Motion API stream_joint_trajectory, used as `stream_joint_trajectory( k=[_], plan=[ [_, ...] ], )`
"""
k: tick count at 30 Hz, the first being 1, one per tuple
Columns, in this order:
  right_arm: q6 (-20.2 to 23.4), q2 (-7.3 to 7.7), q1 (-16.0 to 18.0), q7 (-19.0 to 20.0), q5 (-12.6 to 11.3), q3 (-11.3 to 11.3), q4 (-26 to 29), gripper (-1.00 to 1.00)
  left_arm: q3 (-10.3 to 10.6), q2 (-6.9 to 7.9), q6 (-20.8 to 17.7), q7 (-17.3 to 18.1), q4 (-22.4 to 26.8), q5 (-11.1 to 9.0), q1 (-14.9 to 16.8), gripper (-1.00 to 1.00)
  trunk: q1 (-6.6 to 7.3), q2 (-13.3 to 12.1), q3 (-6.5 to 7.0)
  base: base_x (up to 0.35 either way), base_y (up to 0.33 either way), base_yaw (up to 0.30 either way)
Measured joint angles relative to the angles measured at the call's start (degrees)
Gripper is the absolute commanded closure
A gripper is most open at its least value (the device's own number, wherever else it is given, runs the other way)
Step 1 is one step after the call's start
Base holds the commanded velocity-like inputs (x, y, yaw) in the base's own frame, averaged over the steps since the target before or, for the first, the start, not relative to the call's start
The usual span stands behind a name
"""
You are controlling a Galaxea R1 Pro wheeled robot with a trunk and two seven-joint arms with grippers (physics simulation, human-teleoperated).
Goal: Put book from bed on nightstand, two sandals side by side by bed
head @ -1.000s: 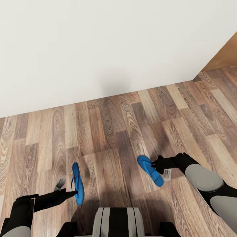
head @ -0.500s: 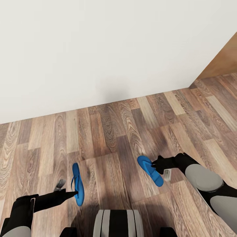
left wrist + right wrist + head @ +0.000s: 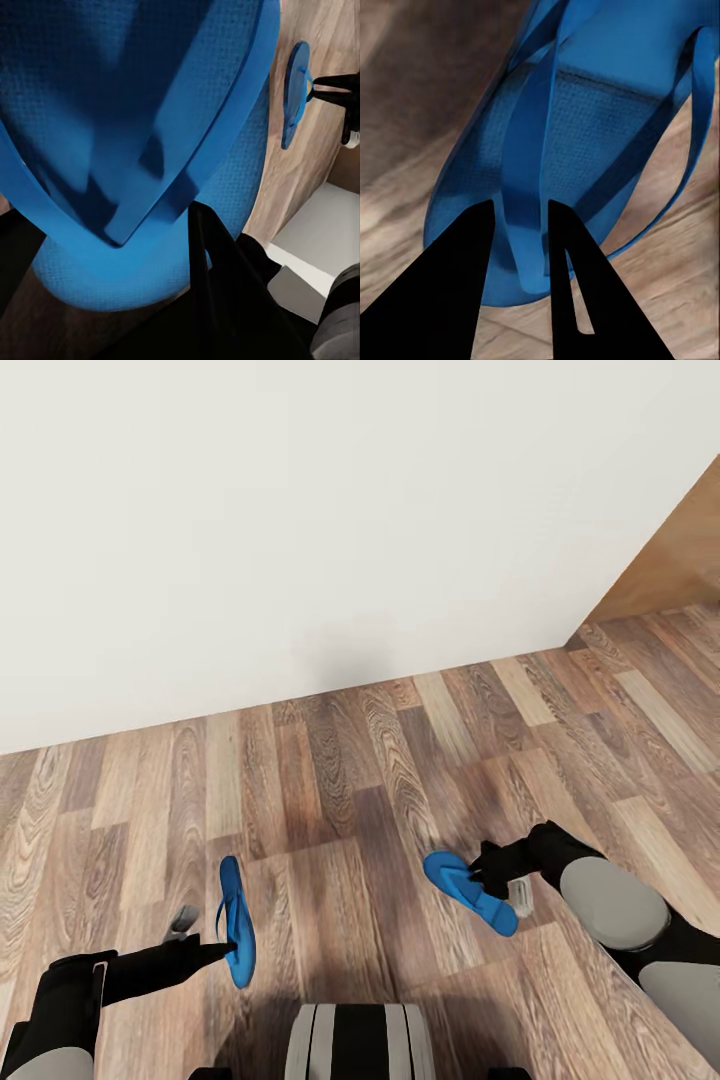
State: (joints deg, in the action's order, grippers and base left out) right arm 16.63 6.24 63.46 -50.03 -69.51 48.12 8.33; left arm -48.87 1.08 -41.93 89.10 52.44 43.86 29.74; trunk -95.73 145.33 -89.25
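This looks like a room in a home, rendered in simulation. The brown-grey wood-plank laminate floor (image 3: 340, 780) has varied grain and staggered boards of the kind laid in living spaces. A plain, bare white wall (image 3: 300, 530) meets it along a straight edge with no skirting visible. At the far right an orange-brown wooden panel (image 3: 675, 560) stands at an angle to the wall; whether it is a door or furniture cannot be told. 2 bright blue flat flip-flop sandals (image 3: 236, 920) add a domestic touch.
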Motion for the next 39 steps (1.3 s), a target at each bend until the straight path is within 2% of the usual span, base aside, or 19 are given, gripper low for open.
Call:
stream_joint_trajectory(
  k=[1, 6, 10, 18, 30, 39],
  plan=[
    [0.06, 0.00, 0.00, -0.11, 0.33, -1.60, -0.02, 1.00, 0.03, -0.01, 0.00, 0.00, 0.00, 0.00, 0.00, 1.00, 0.03, -0.01, 0.22, 0.000, 0.000, 0.000],
    [0.41, -0.06, 0.00, -0.23, 0.67, -6.09, -0.07, 1.00, 0.08, -0.06, 0.00, 0.00, -0.03, 0.01, 0.00, 1.00, 0.15, -0.08, 1.33, 0.000, 0.000, 0.000],
    [2.28, -0.09, 0.00, -0.29, 0.69, -7.87, -0.11, 1.00, 0.09, -0.06, 0.00, 0.00, -0.04, 0.01, 0.00, 1.00, 0.26, -0.13, 2.22, 0.000, 0.000, 0.000],
    [4.49, -0.09, 0.00, -0.32, 0.73, -8.83, -0.15, 1.00, 0.16, -0.07, 0.03, 0.00, -0.10, 0.01, 0.00, 1.00, 0.46, -0.24, 3.99, 0.000, 0.000, 0.000],
    [5.01, -0.16, 0.00, 0.10, 0.75, -9.05, -0.15, 1.00, 0.18, -0.11, 0.08, 0.00, -0.18, 0.01, 0.00, 1.00, 0.77, -0.40, 6.65, 0.000, 0.000, 0.000],
    [5.24, -0.77, 0.00, 0.53, 0.86, -9.08, -0.15, 1.00, 0.18, -0.16, 0.06, 0.00, -0.19, 0.02, 0.00, 1.00, 1.00, -0.52, 8.65, 0.000, 0.000, 0.000]
  ],
)
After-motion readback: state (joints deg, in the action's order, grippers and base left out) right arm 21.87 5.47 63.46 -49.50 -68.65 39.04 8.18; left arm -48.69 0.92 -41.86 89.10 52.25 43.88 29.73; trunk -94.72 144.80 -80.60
